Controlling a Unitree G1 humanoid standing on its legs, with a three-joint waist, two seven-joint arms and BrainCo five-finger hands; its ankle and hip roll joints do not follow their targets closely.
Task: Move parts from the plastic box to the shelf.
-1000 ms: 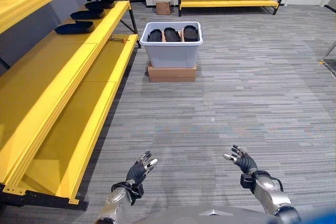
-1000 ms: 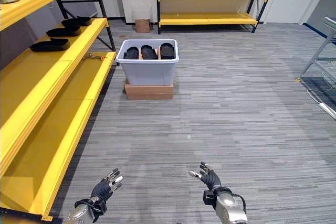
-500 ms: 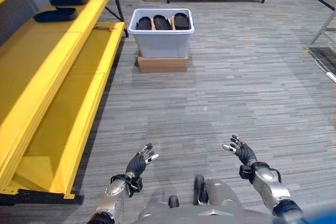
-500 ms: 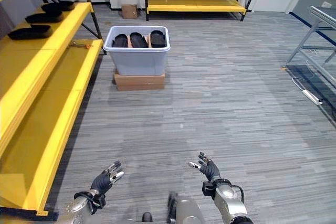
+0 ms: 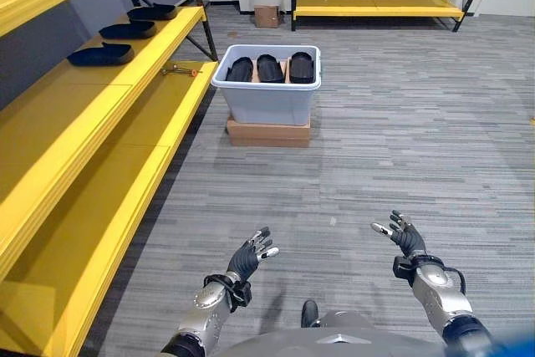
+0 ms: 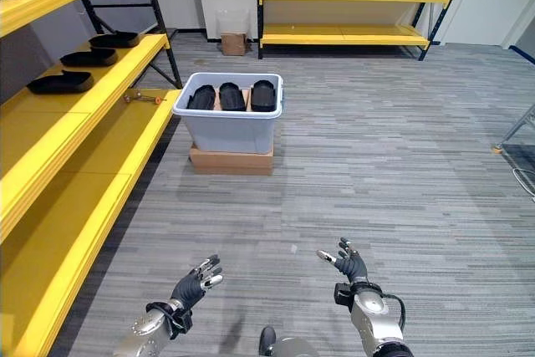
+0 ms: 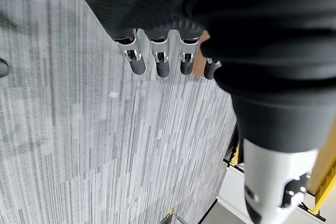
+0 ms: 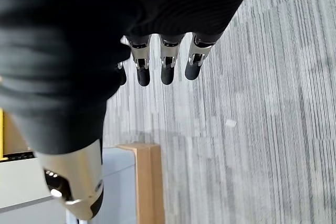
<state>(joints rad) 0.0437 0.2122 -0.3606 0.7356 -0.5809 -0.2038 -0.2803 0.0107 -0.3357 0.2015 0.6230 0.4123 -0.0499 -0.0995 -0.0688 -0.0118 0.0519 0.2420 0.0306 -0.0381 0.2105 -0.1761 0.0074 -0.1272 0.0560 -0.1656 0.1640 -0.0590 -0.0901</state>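
Left eye view, your stock: plastic box on cardboard base, apparently three black parts inside; yellow shelf alongside. Left hand, right hand: fingers apart, empty, above floor.

Open grey floor ahead of both hands, left hand and right hand held low with fingers spread, holding nothing, well apart from everything. Straight ahead, plastic box on a cardboard base, open at the top, three black parts side by side inside; reachable from above, walls blocking from the sides. Along the left, yellow shelf: middle board largely bare near the robot, three black parts further along it, a small tool on the lower board beside the box. Dark upright post between shelf and box. Upper board overhanging the middle one. Second shelf against the far wall.
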